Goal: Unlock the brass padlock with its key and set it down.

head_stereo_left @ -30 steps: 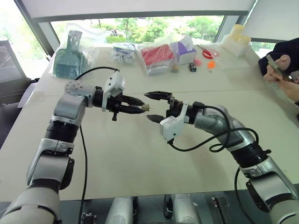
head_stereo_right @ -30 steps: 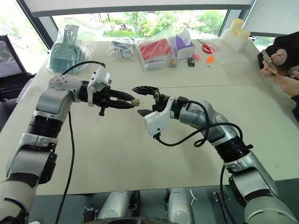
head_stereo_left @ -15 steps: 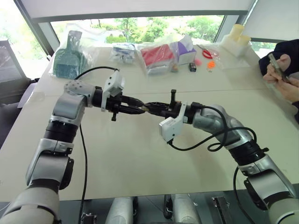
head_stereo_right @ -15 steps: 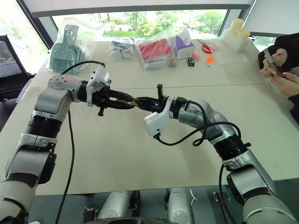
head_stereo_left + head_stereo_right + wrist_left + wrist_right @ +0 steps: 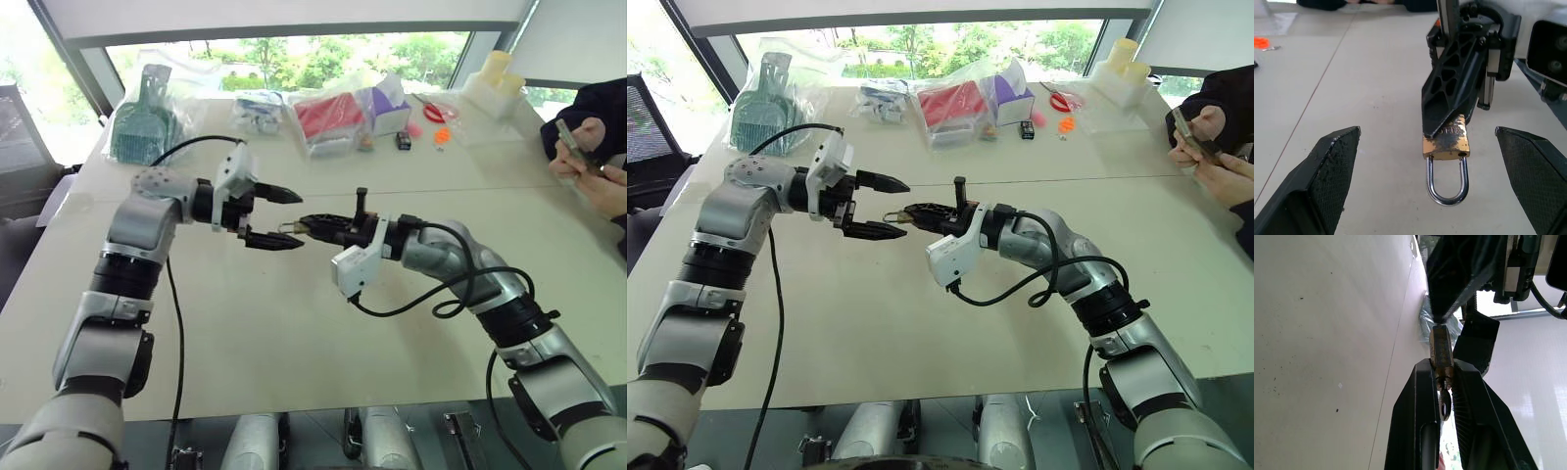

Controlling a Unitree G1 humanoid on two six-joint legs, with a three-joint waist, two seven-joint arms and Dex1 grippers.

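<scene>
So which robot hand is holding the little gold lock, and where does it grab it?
The right gripper holds the brass padlock, pinched by its gold body. The shackle sticks out free. The left gripper is open, holding nothing.

Pale table below bright windows

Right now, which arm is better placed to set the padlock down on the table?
The right. The right gripper is shut on the brass padlock, held above the table, while the left gripper stands open around it, gripping nothing.
</scene>
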